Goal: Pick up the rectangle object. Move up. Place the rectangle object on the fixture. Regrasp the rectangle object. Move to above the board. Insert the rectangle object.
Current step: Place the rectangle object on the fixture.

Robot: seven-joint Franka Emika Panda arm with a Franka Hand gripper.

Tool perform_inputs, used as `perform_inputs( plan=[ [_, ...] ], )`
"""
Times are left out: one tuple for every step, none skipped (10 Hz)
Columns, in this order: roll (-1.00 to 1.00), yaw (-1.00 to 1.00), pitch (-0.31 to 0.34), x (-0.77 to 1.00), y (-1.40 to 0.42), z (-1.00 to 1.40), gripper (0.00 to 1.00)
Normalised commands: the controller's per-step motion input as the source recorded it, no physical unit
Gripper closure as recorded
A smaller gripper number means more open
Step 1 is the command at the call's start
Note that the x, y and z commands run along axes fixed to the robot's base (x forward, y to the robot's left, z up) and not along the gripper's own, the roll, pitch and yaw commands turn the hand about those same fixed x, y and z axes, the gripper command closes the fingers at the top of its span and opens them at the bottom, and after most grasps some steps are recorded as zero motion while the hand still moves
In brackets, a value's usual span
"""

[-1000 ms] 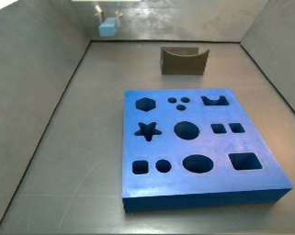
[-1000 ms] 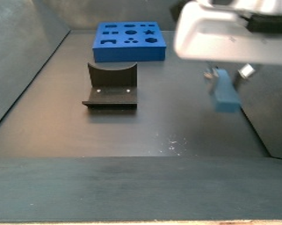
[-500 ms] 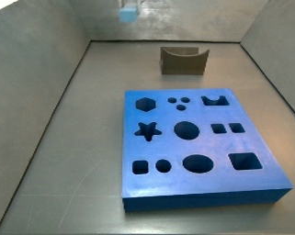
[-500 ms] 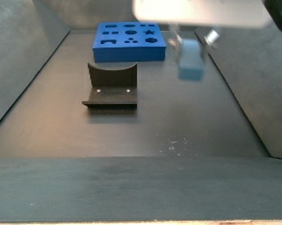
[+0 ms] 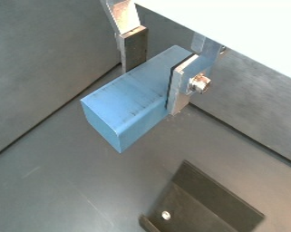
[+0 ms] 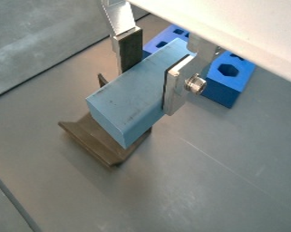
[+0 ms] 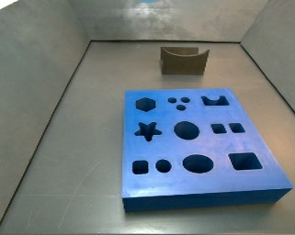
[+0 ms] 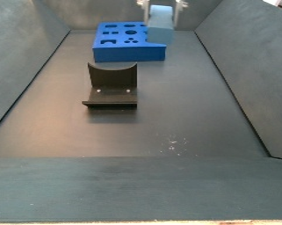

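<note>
The gripper (image 5: 154, 68) is closed on the rectangle object (image 5: 133, 111), its 2 flat silver fingers (image 5: 181, 86) pressing the bar's opposite long faces, as both wrist views show. The pale blue bar (image 6: 131, 104) sticks out past the finger plates and touches nothing else; it hangs in the air above the dark floor. In a side view the bar (image 8: 162, 24) appears high up, near the frame's upper edge, over the board's (image 8: 112, 50) right end. Beneath it, in a wrist view, stands the fixture (image 6: 97, 145), empty, with the board (image 6: 227, 80) beyond. The fixture (image 7: 183, 61) sits near the floor's far edge, well apart from the board (image 7: 156, 184), whose cut-outs are all empty.
</note>
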Motion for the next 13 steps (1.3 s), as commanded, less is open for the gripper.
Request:
perform_inputs(
  plan=[
    [0.1,0.03,0.243,0.5,-0.04,0.08,1.0],
    [-1.0,0.32,0.077,1.0,-0.02,-0.23,1.0],
    [-1.0,0.31,0.076,1.0,-0.02,-0.25,1.0],
    [-1.0,0.27,0.076,1.0,0.01,-0.2,1.0],
    [-1.0,0.24,0.089,1.0,0.03,-0.15,1.0],
    [-1.0,0.2,0.124,1.0,0.04,-0.1,1.0],
    [-1.0,0.18,0.157,0.96,0.04,-0.06,1.0],
    [-1.0,0.15,0.189,0.89,0.05,-0.04,1.0],
    [-1.0,0.11,0.225,0.8,0.05,-0.03,1.0],
    [-1.0,0.08,0.251,0.73,0.05,-0.03,1.0],
    [-1.0,0.04,0.284,0.67,0.05,-0.02,1.0],
    [-1.0,-0.02,0.328,0.59,0.05,-0.02,1.0],
    [-1.0,-0.07,0.371,0.53,0.06,-0.02,1.0]
  ],
)
